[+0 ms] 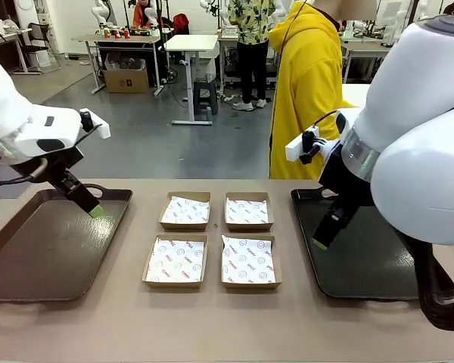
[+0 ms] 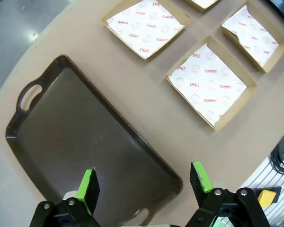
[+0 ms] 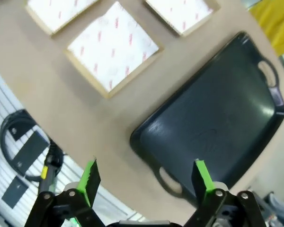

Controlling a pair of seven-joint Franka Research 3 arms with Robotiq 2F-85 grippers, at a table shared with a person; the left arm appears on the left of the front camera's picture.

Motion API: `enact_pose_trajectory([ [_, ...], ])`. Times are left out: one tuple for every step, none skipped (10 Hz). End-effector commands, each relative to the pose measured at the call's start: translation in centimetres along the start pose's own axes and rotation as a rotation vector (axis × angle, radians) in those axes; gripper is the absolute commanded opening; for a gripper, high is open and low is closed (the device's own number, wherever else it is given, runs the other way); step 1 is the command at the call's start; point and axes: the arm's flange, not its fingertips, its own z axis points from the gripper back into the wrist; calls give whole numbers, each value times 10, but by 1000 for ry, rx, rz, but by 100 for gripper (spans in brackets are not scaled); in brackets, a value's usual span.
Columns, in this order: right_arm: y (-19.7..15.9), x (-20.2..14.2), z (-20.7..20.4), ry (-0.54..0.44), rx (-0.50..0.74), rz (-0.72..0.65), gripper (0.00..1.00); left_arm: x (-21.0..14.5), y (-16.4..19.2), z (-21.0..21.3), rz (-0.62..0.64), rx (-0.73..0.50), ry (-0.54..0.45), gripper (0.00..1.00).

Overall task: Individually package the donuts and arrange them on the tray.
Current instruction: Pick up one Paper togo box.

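Observation:
The donuts are out of view. A dark tray (image 1: 30,257) lies at the table's left and a second dark tray (image 1: 363,265) at its right, both bare. My left gripper (image 1: 91,206) hangs open over the left tray's far end with nothing between its fingers. In the left wrist view that gripper (image 2: 144,182) hovers above the tray (image 2: 85,137). My right gripper (image 1: 321,240) is open above the right tray's near left part. The right wrist view has this gripper (image 3: 144,177) over the tray's (image 3: 217,118) handle end, holding nothing.
Several square cardboard boxes lined with printed white paper sit between the trays in two rows, among them one at the front left (image 1: 175,260) and one at the back right (image 1: 249,211). A person in a yellow hoodie (image 1: 306,83) stands at the far side.

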Motion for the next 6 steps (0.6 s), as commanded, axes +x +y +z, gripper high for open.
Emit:
enact_pose_trajectory([
  [-5,7,-8,-23,-4,-5,100,3,2,-14,2,-1,3,100],
  [-5,7,-8,-23,-4,-5,100,3,2,-14,2,-1,3,100],
  [-5,7,-8,-23,-4,-5,100,3,2,-14,2,-1,3,100],
  [-1,0,1,-6,-3,-1,100,3,2,-14,2,-1,3,100],
  [-13,-19,-7,-208,260,-168,100,0,0,-6,0,-4,12,100],
  [-21,-41,-13,-344,416,-299,100,-17,8,2,86,-209,-113,100],
])
